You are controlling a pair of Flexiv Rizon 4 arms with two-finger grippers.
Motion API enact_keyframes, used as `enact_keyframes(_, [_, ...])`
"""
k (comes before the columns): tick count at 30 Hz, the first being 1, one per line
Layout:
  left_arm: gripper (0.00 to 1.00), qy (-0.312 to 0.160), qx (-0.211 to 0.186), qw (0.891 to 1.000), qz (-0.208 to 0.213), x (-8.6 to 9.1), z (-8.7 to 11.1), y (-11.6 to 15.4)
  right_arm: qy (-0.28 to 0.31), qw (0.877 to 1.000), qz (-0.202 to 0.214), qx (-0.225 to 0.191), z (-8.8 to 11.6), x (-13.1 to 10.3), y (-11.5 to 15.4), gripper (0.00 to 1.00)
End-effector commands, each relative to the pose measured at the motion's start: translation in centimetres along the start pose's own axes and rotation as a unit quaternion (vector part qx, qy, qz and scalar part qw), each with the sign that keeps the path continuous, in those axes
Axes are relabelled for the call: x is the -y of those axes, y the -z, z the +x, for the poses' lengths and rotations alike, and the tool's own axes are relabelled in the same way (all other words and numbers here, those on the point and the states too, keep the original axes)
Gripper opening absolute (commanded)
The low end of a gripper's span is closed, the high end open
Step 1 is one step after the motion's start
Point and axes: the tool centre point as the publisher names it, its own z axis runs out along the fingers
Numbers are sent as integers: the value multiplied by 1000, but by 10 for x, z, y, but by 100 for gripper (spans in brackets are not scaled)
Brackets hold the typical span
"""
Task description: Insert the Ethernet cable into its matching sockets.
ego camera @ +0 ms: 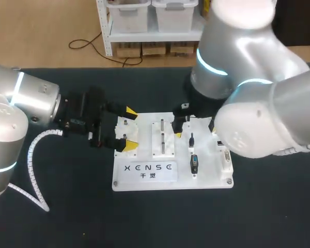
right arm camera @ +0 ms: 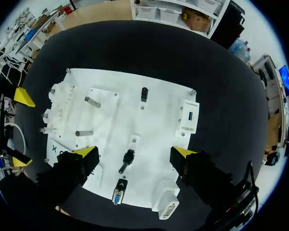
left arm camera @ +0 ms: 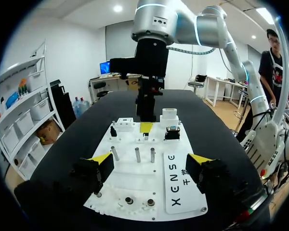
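The white socket board [ego camera: 144, 178] lies mid-table. A small black plug [right arm camera: 127, 159] lies on it, right under and between the fingers of my right gripper [right arm camera: 134, 153], which hangs open above the board. In the head view this plug [ego camera: 191, 139] shows beside my right arm. A second black plug [right arm camera: 144, 93] stands farther ahead. No long cable shows on the board. My left gripper [ego camera: 127, 129] is open at the board's left end, its yellow tips either side of a white peg block [ego camera: 125, 128]. In the left wrist view the left gripper [left arm camera: 149, 163] straddles that end, with nothing held.
On the board are metal pegs [left arm camera: 137, 155], a dark connector with a blue face [ego camera: 195, 163], a white socket block [right arm camera: 188, 115] and a white multi-pin connector [right arm camera: 166, 209]. My bulky right arm [ego camera: 248, 77] covers the board's far right part. Black tabletop surrounds the board.
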Motion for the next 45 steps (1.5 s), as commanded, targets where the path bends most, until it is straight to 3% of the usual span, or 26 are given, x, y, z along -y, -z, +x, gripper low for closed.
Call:
enact_keyframes(1, [100,-1,3,1000,-1,1,2,0,-7,1000,22,-10,0,-5,-7,100])
enact_keyframes(9, [100,-1,3,1000,-1,1,2,0,-30,999,24,-22,5,-5,-13,100])
enact_keyframes(12, [100,-1,3,1000,-1,1,2,0,-41,999,19,-29,6,-6,-16,94])
enact_keyframes(13, [100,-1,3,1000,-1,1,2,0,-43,998,18,-30,7,-6,-17,84])
enact_keyframes(15, [100,-1,3,1000,-1,1,2,0,-42,998,18,-31,7,-7,-18,49])
enact_keyframes(16, [100,-1,3,1000,-1,1,2,0,-42,998,17,-34,8,-7,-19,47])
enact_keyframes(18, [100,-1,3,1000,-1,1,2,0,-41,998,16,-35,8,-8,-19,28])
enact_keyframes(25, [100,-1,3,1000,-1,1,2,0,-31,999,17,-37,6,-10,-21,24])
enact_keyframes(27, [100,-1,3,1000,-1,1,2,0,-30,999,17,-39,7,-10,-23,7])
enact_keyframes(29, [100,-1,3,1000,-1,1,2,0,-28,999,17,-41,7,-10,-23,0])
enact_keyframes(36, [100,-1,3,1000,-1,1,2,0,-24,999,17,-41,7,-9,-22,0])
enact_keyframes(45, [100,-1,3,1000,-1,1,2,0,-20,999,13,-38,3,1,5,0])
